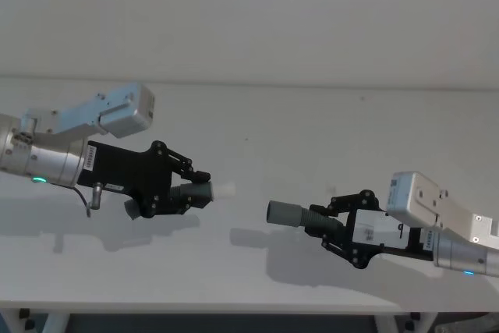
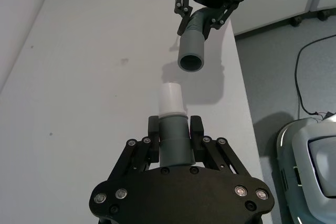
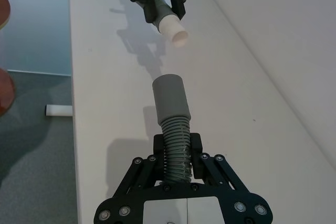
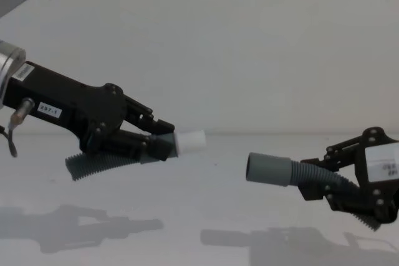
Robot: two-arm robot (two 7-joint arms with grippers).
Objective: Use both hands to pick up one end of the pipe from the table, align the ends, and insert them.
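Gap between white tip (image 1: 224,189) and grey cuff (image 1: 284,213), both above worktop (image 1: 257,122).
L claw (image 1: 199,190) clamps tip-end hose (image 4: 93,165), left; R claw (image 1: 320,222) clamps cuff-end hose (image 4: 318,177), right.

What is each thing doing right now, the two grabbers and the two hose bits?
left gripper: shut on the white-tipped hose piece, up off the table.
right gripper: shut on the grey-cuffed hose piece, also off the table.
whitish tip: bare, not inserted, a gap ahead of it.
grey sleeve cuff: open-mouthed, empty, facing the tip from slightly lower.
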